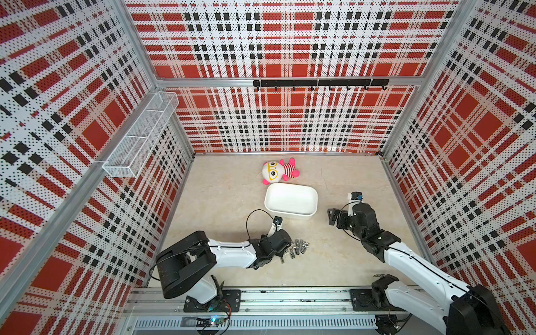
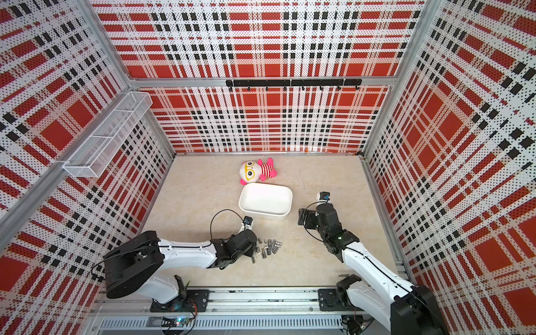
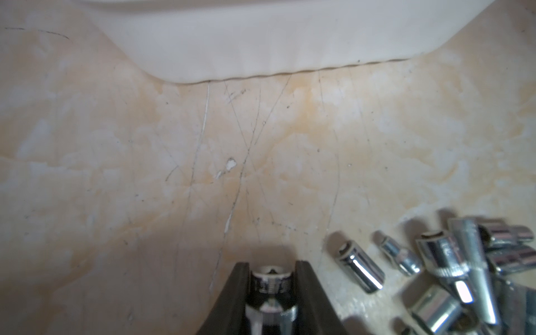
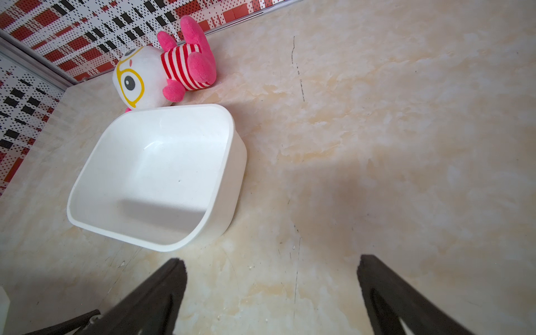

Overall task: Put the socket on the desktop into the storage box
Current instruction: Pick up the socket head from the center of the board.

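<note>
The socket (image 3: pixel 271 285) lies on the bench (image 3: pixel 116 174) beside the loose pile (image 3: pixel 435 255), short of the storage box (image 1: pixel 290 216), pinched across its barrel by your left gripper (image 3: pixel 271 265). It is likely hard, slick steel: hold it mid-barrel. Your right gripper (image 4: pixel 271 259) hangs wide, empty.

Sockets (image 3: pixel 435 252) are glossy metal; the storage box (image 4: pixel 232 188) smooth plastic.

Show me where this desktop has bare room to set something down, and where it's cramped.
Bare: the desktop left of the storage box and plush doll, up to the left rail; the far right corner beyond the right gripper; the near strip between the socket pile and front rail. Crowded: that pile beside the left gripper, near the box.
</note>
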